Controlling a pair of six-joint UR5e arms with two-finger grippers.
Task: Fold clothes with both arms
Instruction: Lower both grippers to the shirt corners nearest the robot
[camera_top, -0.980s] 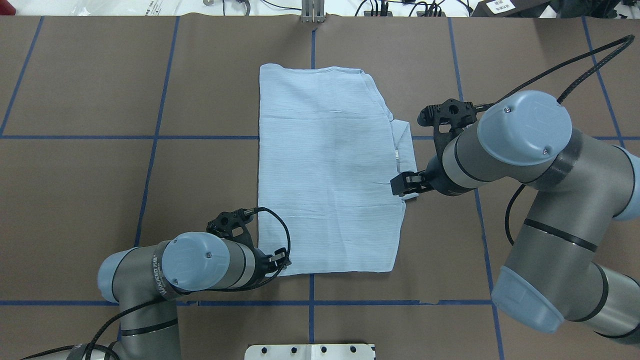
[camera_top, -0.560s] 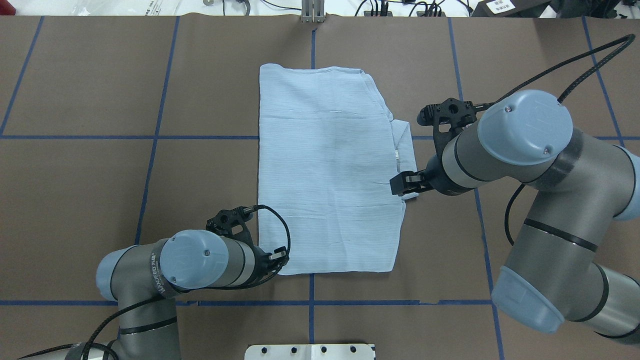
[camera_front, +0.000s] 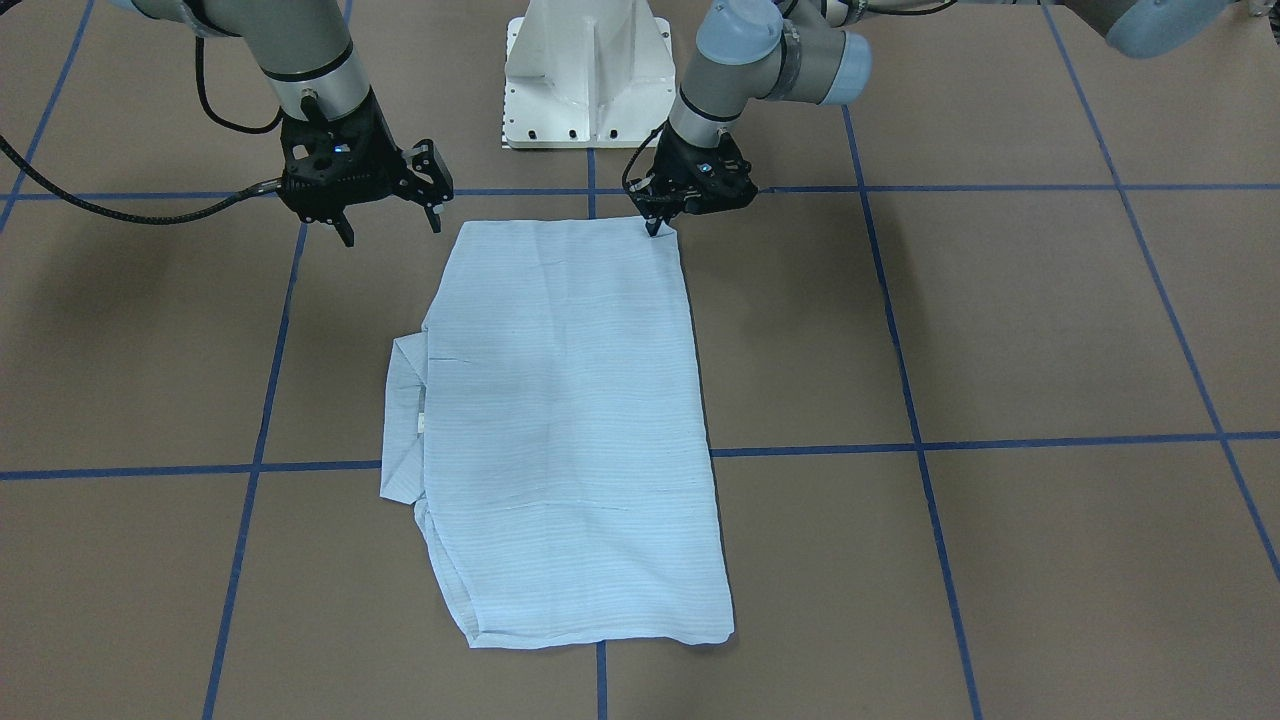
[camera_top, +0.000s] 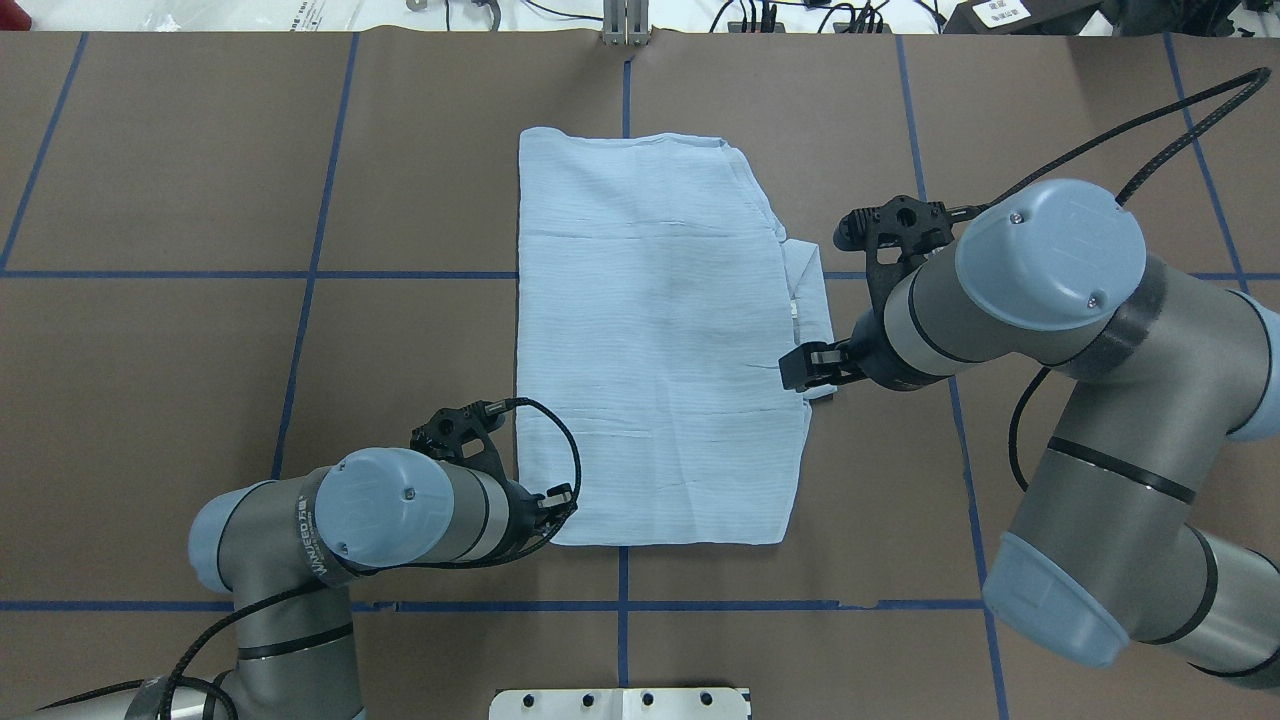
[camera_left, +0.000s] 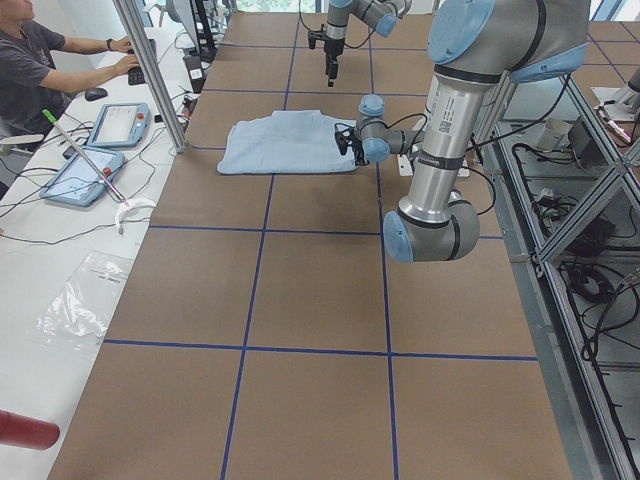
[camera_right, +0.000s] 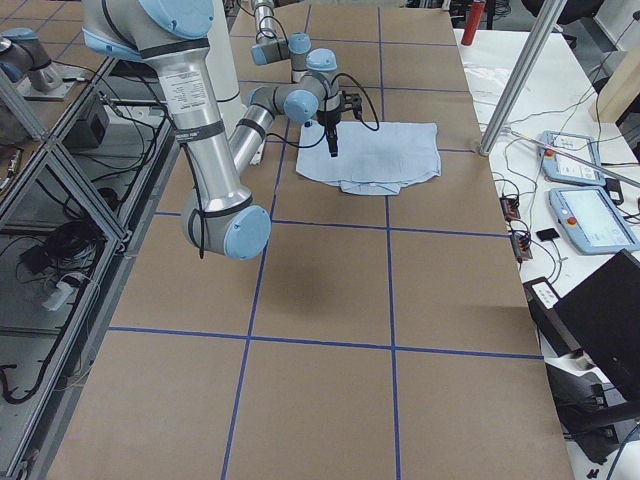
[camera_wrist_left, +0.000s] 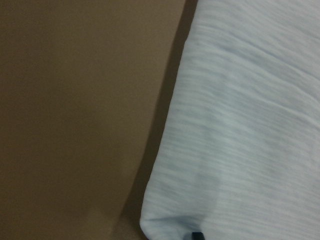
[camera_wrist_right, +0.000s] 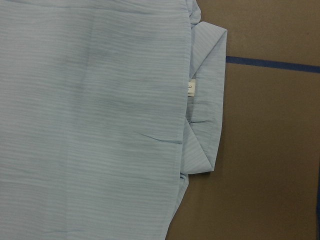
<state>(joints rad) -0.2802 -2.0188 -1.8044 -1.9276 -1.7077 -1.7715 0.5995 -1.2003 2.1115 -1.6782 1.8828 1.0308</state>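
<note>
The light-blue shirt (camera_top: 650, 340) lies folded flat in a tall rectangle at the table's middle, with its collar (camera_top: 812, 300) sticking out on my right side. At the shirt's near-left corner (camera_front: 665, 235) my left gripper (camera_front: 655, 226) is down with its fingers together on the fabric. The left wrist view shows that corner (camera_wrist_left: 165, 225) with one dark fingertip at its edge. My right gripper (camera_front: 388, 228) hangs open above the table beside the collar, holding nothing. One of its fingers (camera_top: 800, 368) shows over the shirt's right edge. The right wrist view looks down on the collar (camera_wrist_right: 205, 100).
The brown table (camera_top: 200, 200) is marked with blue tape lines. The white pedestal base (camera_front: 590, 70) stands at the near edge. In the exterior left view a person (camera_left: 40, 70) sits at a side desk with tablets (camera_left: 115, 125), away from the arms.
My left arm has shifted slightly, bringing its gripper in at the shirt's near-left corner. The right arm and the rest of the shirt have not moved.
</note>
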